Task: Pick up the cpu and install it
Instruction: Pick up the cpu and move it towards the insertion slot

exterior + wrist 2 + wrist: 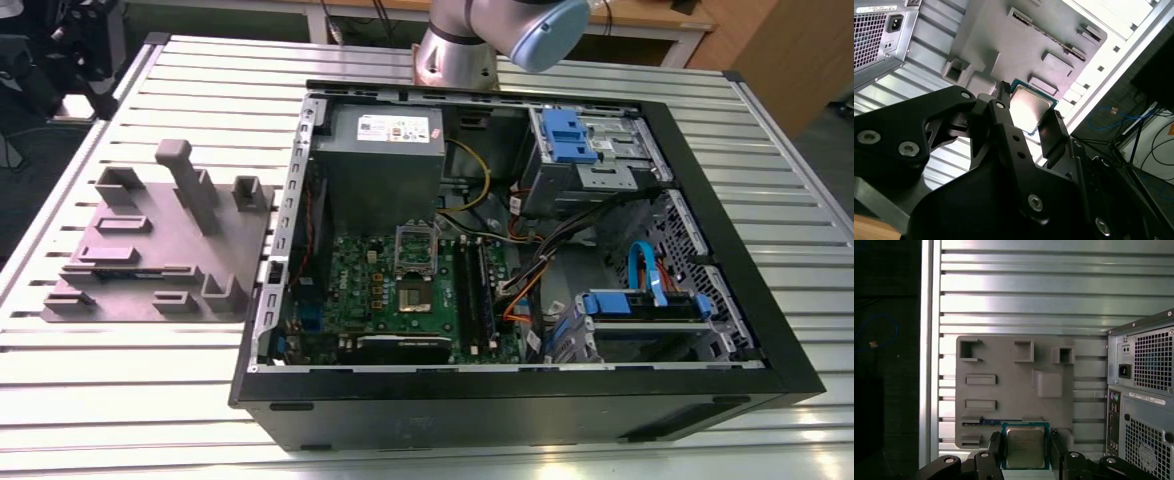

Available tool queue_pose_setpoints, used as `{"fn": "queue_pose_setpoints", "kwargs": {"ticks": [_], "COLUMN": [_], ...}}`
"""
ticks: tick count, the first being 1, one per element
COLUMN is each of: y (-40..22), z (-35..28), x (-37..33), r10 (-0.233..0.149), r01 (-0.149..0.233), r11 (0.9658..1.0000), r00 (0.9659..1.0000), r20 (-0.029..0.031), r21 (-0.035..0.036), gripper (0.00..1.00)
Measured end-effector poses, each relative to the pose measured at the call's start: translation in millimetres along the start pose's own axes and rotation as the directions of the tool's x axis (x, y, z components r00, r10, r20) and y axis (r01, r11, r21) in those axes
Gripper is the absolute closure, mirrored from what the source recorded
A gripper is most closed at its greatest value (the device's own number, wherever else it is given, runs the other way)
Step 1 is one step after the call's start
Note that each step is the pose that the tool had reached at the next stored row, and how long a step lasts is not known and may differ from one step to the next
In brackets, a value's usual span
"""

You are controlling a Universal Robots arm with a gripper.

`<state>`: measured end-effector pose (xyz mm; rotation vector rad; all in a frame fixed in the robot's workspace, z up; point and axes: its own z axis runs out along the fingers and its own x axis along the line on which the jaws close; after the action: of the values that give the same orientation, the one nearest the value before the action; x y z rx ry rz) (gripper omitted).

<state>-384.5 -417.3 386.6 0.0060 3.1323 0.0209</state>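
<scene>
The cpu (1025,446), a small square chip with a silvery metal top and a green rim, sits between my two black fingers (995,449) in both wrist views. My gripper (1025,452) is shut on the cpu (1030,106) by two opposite edges and holds it well above the grey fixture plate (1014,390). In the exterior view the motherboard (387,285) lies inside the open computer case (721,300). Its socket (416,296) is uncovered, with the silver frame (416,243) hinged up behind it. The arm's lower part (467,40) stands behind the case.
The grey fixture plate (147,250) with raised blocks and slots lies on the slatted metal table (400,440), at the exterior view's left of the case. Inside the case are a power supply (380,135), blue drive bays (641,305) and loose cables (534,265).
</scene>
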Motion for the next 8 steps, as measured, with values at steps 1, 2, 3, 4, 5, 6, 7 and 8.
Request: {"fn": "queue_pose_setpoints", "kwargs": {"ticks": [1, 2, 3, 4, 5, 6, 7, 8], "y": [-0.1, -0.2, -0.2, -0.2, -0.2, -0.2, -0.2, -0.3], "z": [0.1, 0.1, 0.1, 0.1, 0.1, 0.2, 0.2, 0.2], "x": [-0.8, -1.7, -2.9, -4.1, -5.4, -6.8, -8.1, -9.3], "r10": [0.0, 0.0, 0.0, 0.0, 0.0, 0.0, 0.0, 0.0], "r01": [0.0, 0.0, 0.0, 0.0, 0.0, 0.0, 0.0, 0.0], "r11": [1.0, 1.0, 1.0, 1.0, 1.0, 1.0, 1.0, 1.0], "r00": [1.0, 1.0, 1.0, 1.0, 1.0, 1.0, 1.0, 1.0], "r20": [0.0, 0.0, 0.0001, 0.0, 0.0001, 0.0001, 0.0001, 0.0001], "r21": [-0.0001, 0.0, -0.0001, 0.0, -0.0001, -0.0001, -0.0001, -0.0001], "gripper": [0.53, 0.53, 0.53, 0.53, 0.53, 0.53, 0.53, 0.53]}}
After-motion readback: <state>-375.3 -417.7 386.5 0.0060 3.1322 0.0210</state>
